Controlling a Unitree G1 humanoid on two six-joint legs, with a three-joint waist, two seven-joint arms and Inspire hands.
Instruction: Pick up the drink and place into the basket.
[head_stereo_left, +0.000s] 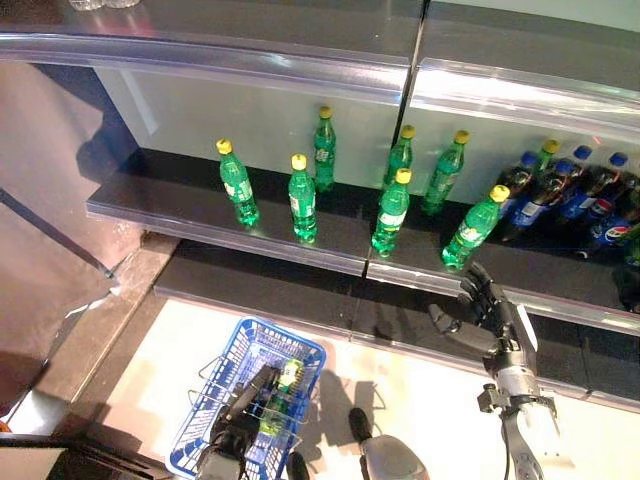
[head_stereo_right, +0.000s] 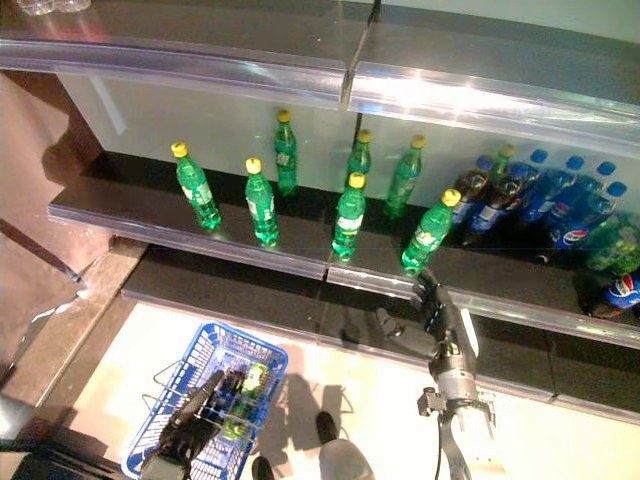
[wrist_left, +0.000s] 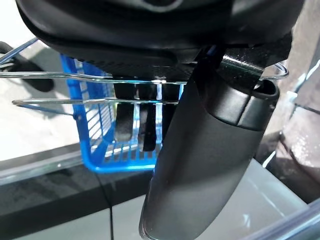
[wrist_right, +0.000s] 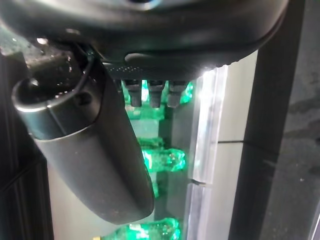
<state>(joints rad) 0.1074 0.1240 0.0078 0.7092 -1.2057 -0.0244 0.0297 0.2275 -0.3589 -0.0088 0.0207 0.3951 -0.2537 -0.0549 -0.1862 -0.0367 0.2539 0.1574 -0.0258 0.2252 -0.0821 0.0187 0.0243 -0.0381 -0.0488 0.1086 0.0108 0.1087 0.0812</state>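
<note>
a green drink bottle (head_stereo_left: 466, 231) with a yellow cap stands at the shelf (head_stereo_left: 330, 250) edge right of centre; the right hand (head_stereo_left: 487, 306) reaches just below it, fingers loose, while the left hand (head_stereo_left: 240, 405) grips the blue basket (head_stereo_left: 300, 355) handle, lower left

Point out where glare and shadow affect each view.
Left eye view: glare streaks the clear upper shelf edge; shadows fall on the floor beside the blue basket. Right eye view: brighter glare on that edge. Left wrist view: the left robot hand looms dark before the basket. Right wrist view: the green bottles glow; the right robot hand is dark.
</note>
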